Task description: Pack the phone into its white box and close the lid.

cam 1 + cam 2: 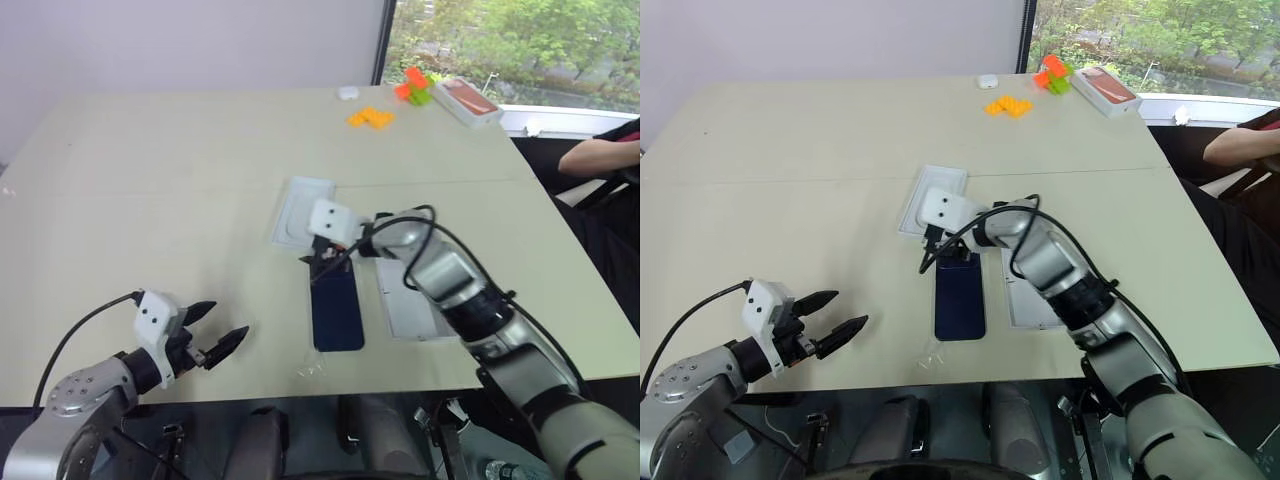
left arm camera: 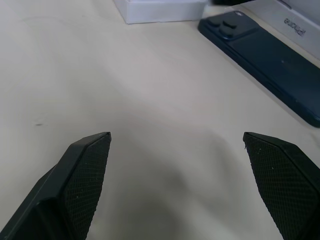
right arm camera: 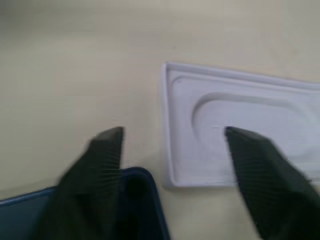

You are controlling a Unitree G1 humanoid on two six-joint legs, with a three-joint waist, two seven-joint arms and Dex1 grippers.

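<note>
Phone [image 1: 960, 297] flat on bench [image 1: 790, 200], back up, not yet boxed. R hand [image 1: 938, 258] just above its far end, fingers apart, nothing held. L hand [image 1: 830, 320] spread wide, empty, near front edge. White insert [image 1: 940, 190] w/ oval recess just beyond phone. White tray [image 1: 1025, 300] just right of phone, under R arm. Orange-topped box [image 1: 1105, 92] far corner, well clear.

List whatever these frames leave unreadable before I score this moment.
- White tray beside the phone: in the head views the right arm covers part of it, so I cannot tell whether it is the box or the lid.
- Phone's far end: in the head views it is hidden behind the right gripper.
- Orange pieces near the table's far edge: too small to identify.
- Person's arm: cut off by the picture's right edge.
</note>
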